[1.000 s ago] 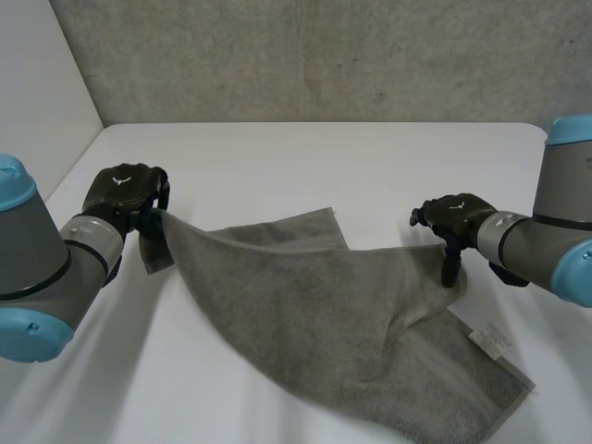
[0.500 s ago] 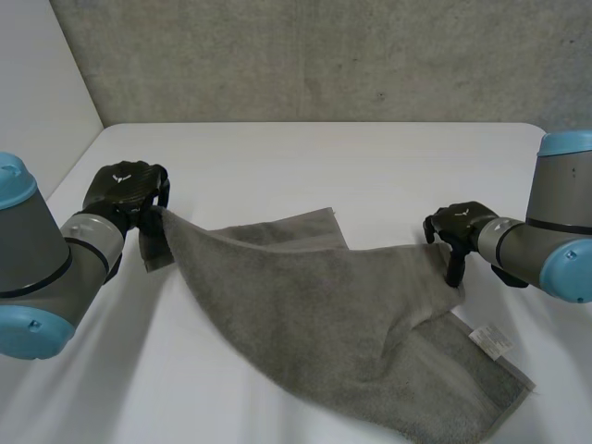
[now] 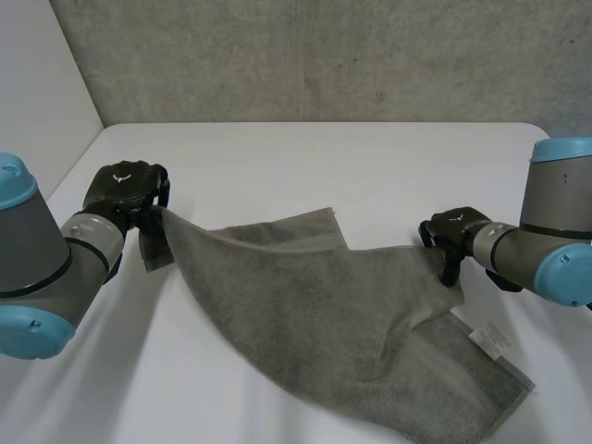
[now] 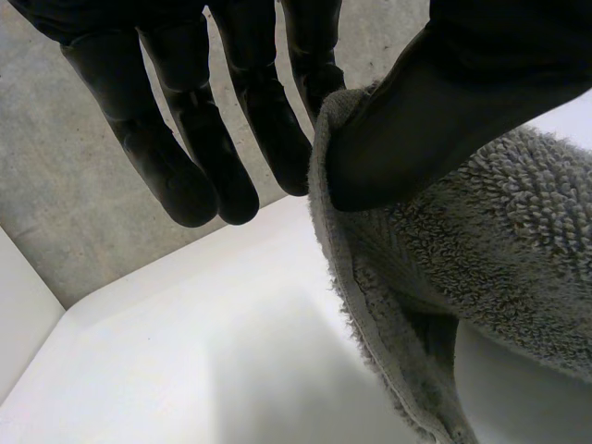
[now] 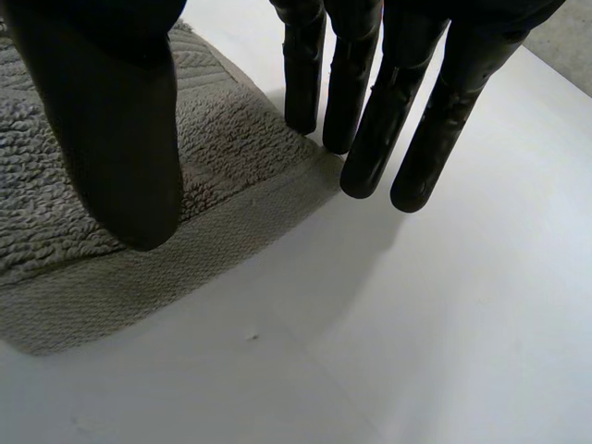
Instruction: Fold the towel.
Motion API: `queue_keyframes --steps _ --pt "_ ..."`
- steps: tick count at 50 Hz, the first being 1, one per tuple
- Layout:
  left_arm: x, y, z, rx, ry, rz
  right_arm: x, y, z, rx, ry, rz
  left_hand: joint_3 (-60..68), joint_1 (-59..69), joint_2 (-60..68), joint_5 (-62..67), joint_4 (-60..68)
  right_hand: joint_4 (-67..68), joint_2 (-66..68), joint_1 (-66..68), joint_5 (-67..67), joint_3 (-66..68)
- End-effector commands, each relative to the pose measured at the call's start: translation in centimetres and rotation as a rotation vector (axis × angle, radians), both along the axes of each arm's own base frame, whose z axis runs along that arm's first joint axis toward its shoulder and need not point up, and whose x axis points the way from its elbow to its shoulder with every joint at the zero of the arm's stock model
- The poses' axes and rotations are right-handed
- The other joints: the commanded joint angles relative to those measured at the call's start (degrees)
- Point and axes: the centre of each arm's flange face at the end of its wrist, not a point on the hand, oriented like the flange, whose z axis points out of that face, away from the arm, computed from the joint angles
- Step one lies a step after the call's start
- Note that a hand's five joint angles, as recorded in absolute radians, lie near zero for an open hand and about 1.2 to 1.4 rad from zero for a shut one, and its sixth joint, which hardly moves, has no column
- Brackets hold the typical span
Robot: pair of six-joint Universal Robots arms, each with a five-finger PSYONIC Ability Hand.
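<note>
A grey towel (image 3: 314, 305) lies rumpled across the white table (image 3: 370, 157), with its near right part flat and a white label (image 3: 488, 339) on it. My left hand (image 3: 125, 190) holds the towel's left corner up off the table. In the left wrist view the thumb (image 4: 444, 92) pinches the towel's edge (image 4: 370, 277) against straight fingers (image 4: 213, 120). My right hand (image 3: 450, 227) is at the towel's right edge. There its straight fingertips (image 5: 370, 157) stand at a corner of the towel (image 5: 92, 240), the thumb (image 5: 120, 111) hangs above the cloth, and a gap stays between them.
A grey concrete wall runs behind the table's far edge, and a white panel stands at the far left. Bare table lies beyond the towel and to the right of my right hand.
My right hand has sunk a little at the towel's right edge and its fingers have drawn in toward the thumb. The left hand and its corner have stayed put.
</note>
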Motion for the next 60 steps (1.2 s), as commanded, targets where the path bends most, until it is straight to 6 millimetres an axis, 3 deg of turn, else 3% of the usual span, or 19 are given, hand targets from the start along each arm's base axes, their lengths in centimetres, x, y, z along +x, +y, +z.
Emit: queue_keyframes --steps 1,19,22,28,37,42,45,49,50,52,54,60 --pt "0.0 0.0 0.0 0.0 0.0 -0.001 0.2 -0.3 0.3 -0.036 -0.013 -0.007 -8.53 -3.99 -6.83 -15.4 -7.03 4.52 4.71 4.28 5.28 4.25" --pt "0.0 0.1 0.0 0.001 0.0 -0.001 0.3 0.2 0.3 -0.028 -0.027 -0.004 -8.53 -3.99 -6.83 -15.4 -7.03 4.69 4.89 4.45 5.45 4.42" --pt "0.0 0.1 0.0 0.001 0.0 -0.001 0.3 0.4 0.1 -0.02 -0.024 -0.002 -8.53 -3.99 -6.83 -15.4 -7.03 2.17 2.36 1.93 2.93 1.9" --pt "0.0 0.1 -0.1 0.003 -0.001 -0.001 0.1 0.8 -0.4 0.003 -0.019 0.0 -8.53 -3.99 -6.83 -15.4 -7.03 -26.2 -26.0 -26.44 -25.44 -26.47" --pt "0.0 0.1 -0.1 0.001 0.0 -0.001 -0.4 1.6 0.4 0.005 -0.022 -0.011 -8.53 -3.99 -6.83 -15.4 -7.03 -23.91 -23.72 -24.15 -23.15 -24.18" --pt "0.0 0.1 -0.1 0.003 -0.001 -0.001 -0.6 1.7 -0.1 0.002 -0.023 -0.017 -8.53 -3.99 -6.83 -15.4 -7.03 -19.02 -18.83 -19.27 -18.27 -19.3" --pt "0.0 0.1 -0.1 0.001 0.0 -0.001 -0.6 1.6 -0.2 -0.012 -0.027 -0.018 -8.53 -3.99 -6.83 -15.4 -7.03 -8.93 -8.74 -9.18 -8.17 -9.21" --pt "0.0 0.1 -0.1 0.001 0.0 -0.001 -0.5 1.3 -0.1 -0.036 -0.033 -0.019 -8.53 -3.99 -6.83 -15.4 -7.03 14.7 14.89 14.46 15.46 14.42" --pt "0.0 0.1 -0.1 0.001 0.0 -0.001 -0.5 1.3 -0.1 -0.036 -0.033 -0.019 -8.53 -3.99 -6.83 -15.4 -7.03 14.79 14.98 14.54 15.54 14.51" --pt "0.0 0.1 -0.1 0.001 0.0 -0.001 -0.4 1.3 -0.1 -0.041 -0.035 -0.019 -8.53 -3.99 -6.83 -15.4 -7.03 31.36 31.55 31.11 32.12 31.08" --pt "0.0 0.1 -0.1 0.001 0.0 -0.001 -0.4 1.3 -0.1 -0.041 -0.037 -0.019 -8.53 -3.99 -6.83 -15.4 -7.03 37.21 37.4 36.97 37.97 36.93" --pt "0.0 0.1 -0.1 0.001 0.0 -0.001 -0.2 1.3 0.8 -0.035 -0.099 -0.048 -8.53 -3.99 -6.83 -15.4 -7.03 37.27 37.46 37.02 38.02 36.99"
